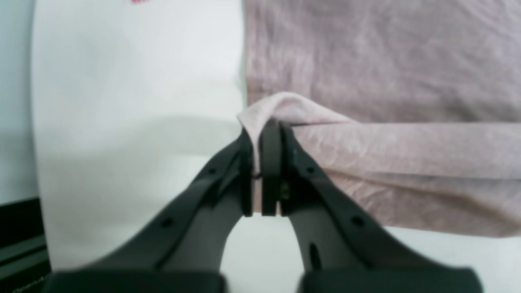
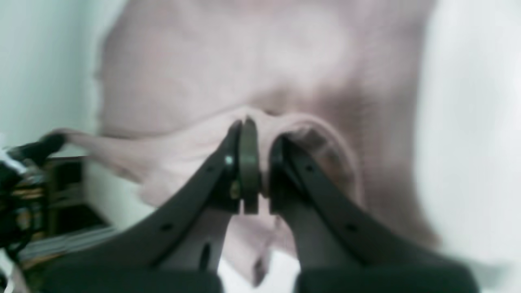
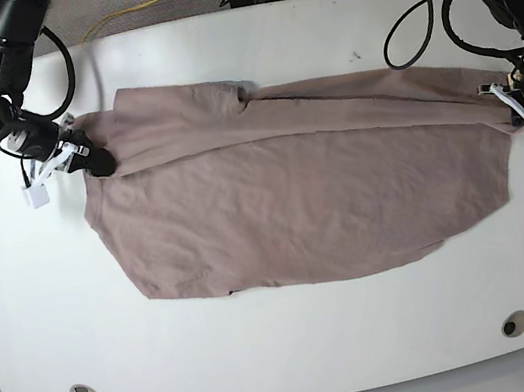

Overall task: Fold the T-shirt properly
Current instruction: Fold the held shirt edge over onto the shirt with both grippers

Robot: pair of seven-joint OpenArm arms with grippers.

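The T-shirt point(image 3: 295, 210) lies spread across the middle of the white tabletop point(image 3: 290, 353), its far edge folded over into a long band running left to right. The right arm reaches down from the far left corner, its claw point(image 3: 99, 162) well above the table at the shirt's left end; the right wrist view shows the jaws clamped on a bunched fold of the cloth point(image 2: 260, 122). The left arm comes down from the far right corner, bent at the wrist, its claw point(image 3: 517, 115) at the shirt's right end. In the left wrist view its jaws pinch a raised corner of the fabric point(image 1: 281, 108) well above the tabletop
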